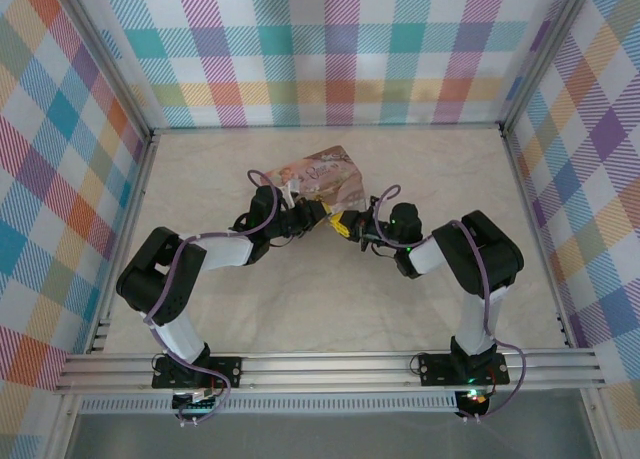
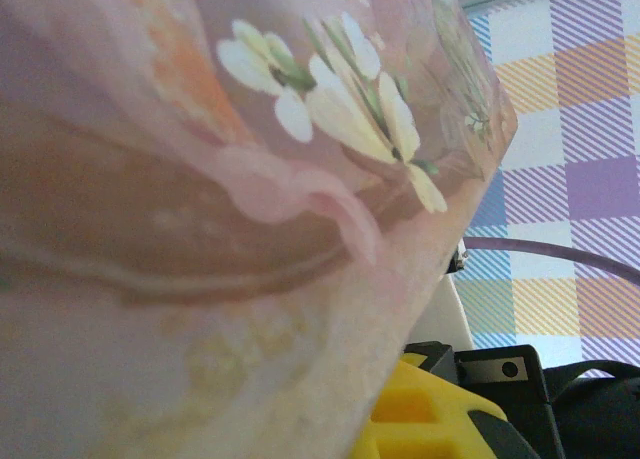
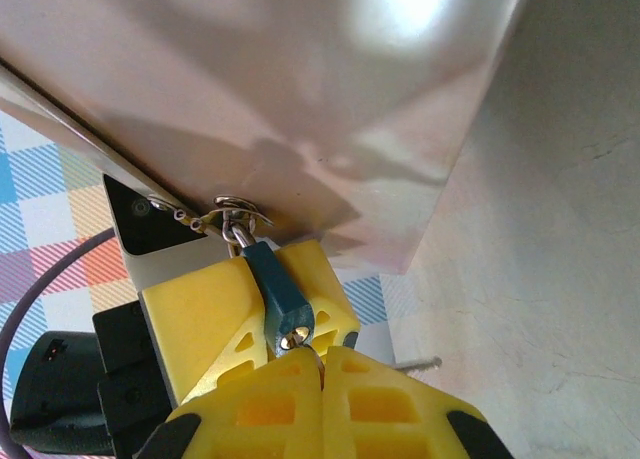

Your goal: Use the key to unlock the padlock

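Padlock (image 3: 281,301) and key (image 3: 293,341) meet just past the right gripper (image 3: 321,357), whose jaws are pinched together on the key. Beyond, the left gripper clamps the lock on the silver clasp (image 3: 235,219) of the tilted pink tin (image 3: 300,99). Twisting off-axis could bend the key or turn the lock in the left gripper's jaws.

The worktop (image 1: 300,309) is bare from its near edge to the middle, leaving free passage between the arms (image 1: 190,269). At the middle the raised pink tin (image 1: 325,179), left gripper (image 1: 298,215) and right gripper (image 1: 348,225) crowd together around the padlock (image 3: 280,304). Plaid walls (image 1: 340,49) close the left, far and right edges.
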{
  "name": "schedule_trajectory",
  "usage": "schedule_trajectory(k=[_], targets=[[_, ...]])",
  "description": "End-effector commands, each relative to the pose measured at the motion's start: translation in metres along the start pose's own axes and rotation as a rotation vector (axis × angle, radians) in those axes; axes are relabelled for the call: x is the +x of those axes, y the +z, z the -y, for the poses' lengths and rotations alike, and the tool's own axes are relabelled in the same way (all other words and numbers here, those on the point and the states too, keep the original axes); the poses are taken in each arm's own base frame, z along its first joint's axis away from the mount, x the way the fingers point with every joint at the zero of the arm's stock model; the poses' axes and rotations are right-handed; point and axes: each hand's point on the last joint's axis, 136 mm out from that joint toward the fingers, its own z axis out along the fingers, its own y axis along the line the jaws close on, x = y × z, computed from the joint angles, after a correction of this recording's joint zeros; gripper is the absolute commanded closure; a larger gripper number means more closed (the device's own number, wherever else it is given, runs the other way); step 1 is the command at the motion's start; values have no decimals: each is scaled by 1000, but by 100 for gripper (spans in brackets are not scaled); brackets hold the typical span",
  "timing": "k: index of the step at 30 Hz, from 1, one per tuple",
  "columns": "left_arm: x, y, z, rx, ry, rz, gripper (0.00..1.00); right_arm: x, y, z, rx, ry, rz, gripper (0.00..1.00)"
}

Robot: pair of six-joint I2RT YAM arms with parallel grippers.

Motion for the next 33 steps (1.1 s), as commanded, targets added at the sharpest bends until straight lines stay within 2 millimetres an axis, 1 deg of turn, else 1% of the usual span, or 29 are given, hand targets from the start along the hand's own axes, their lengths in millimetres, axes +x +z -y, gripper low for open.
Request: schedule_trajectory(k=[1, 4, 16, 19, 20, 24, 27, 30, 33], targets=[[48, -4, 59, 206, 71, -210, 94, -15, 12, -17, -5, -38, 53, 100], [51, -5, 58, 205, 76, -214, 94, -15, 12, -17, 3, -39, 55, 100], [55, -5, 58, 206, 76, -238, 94, -12, 8, -4, 35, -36, 53, 100], [56, -5, 52, 179, 79, -236, 94, -11, 6, -1, 40, -35, 53, 100], [55, -5, 50, 166, 82, -230, 94, -10, 5, 1, 45, -36, 52, 99], [54, -4, 33, 78, 92, -228, 94, -8, -7, 12, 73, -36, 59, 89], [54, -4, 19, 0, 110, -236, 94, -5, -20, 21, 110, -43, 65, 79], [53, -4, 14, -33, 121, -237, 94, 0, -35, 33, 165, -53, 73, 73], [53, -4, 9, -58, 121, -242, 93, 5, -52, 42, 224, -70, 74, 70]])
